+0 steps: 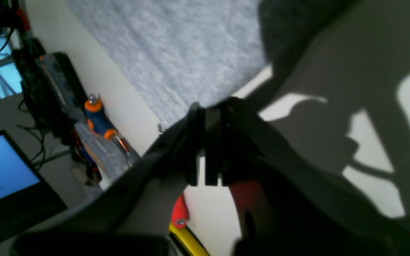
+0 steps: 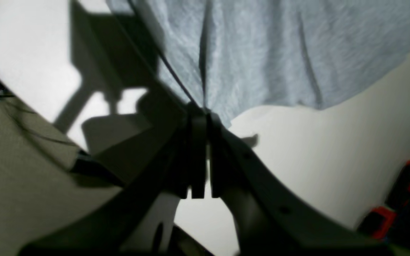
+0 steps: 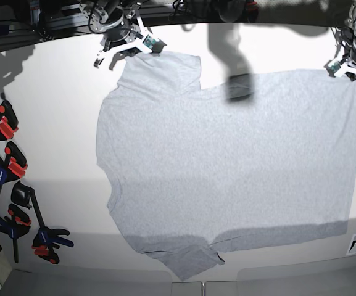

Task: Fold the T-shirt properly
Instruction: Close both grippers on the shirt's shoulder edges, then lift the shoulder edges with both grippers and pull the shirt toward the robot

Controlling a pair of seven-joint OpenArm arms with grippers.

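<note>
**Operator:** While both arms are sitting at the far edge of the tabletop, I'm reading the T-shirt as lying flat, plain grey side up, its long axis running from nine o'clock to three o'clock in the base view.

**Spotter:** Which end is which?

**Operator:** Sleeves are showing on the nine o'clock half, one at eleven and one at seven; the straight hem is lying at three. I'm seeing the right end effector at eleven o'clock with its jaws pressed together on the tip of that far sleeve, and the right wrist view is showing cloth pinched between the closed fingers.

**Spotter:** And the left?

**Operator:** The left end effector is sitting at two o'clock, over the far hem corner. Its fingers are squeezed together right at the cloth's edge; I'm judging it is pinching that corner.

**Spotter:** So the cloth lies where from them?

**Operator:** Toward six o'clock from both. I'm judging the fold is calling for drawing the far edge toward the near edge, each arm handling its own end.
</note>
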